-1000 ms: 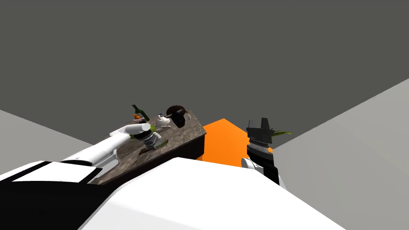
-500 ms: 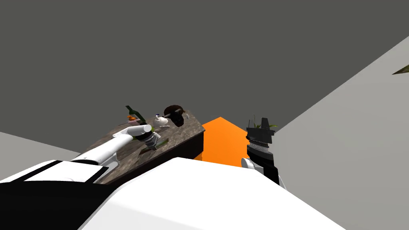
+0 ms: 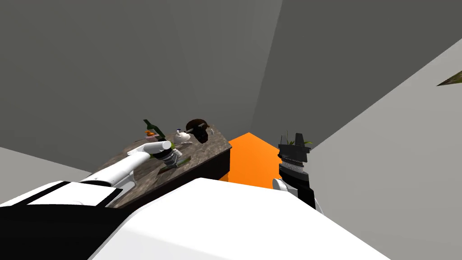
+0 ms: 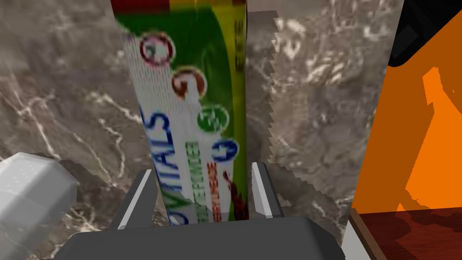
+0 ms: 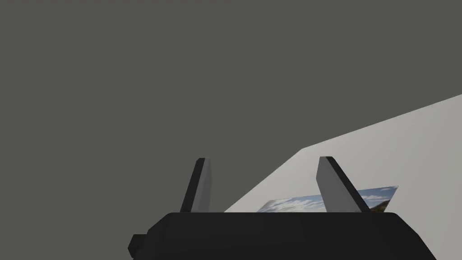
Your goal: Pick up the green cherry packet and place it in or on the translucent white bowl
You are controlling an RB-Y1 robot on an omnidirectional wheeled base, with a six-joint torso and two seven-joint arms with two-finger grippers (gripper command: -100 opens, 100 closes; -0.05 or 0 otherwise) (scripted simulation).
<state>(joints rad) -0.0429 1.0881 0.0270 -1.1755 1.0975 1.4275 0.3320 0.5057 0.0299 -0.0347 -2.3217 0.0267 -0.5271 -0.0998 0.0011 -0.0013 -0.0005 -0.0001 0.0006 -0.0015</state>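
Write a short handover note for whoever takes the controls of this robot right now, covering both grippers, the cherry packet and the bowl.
Left gripper: shut on the green packet, fingers pressing its sides, over the marble tabletop. I cannot tell whether the packet is lifted clear.
Right gripper: open, holding nothing, beside the table.
Bowl: the translucent white shape next to the left gripper is probably it.
Done: packet gripped.
Left: carry it over the bowl, lower, release.
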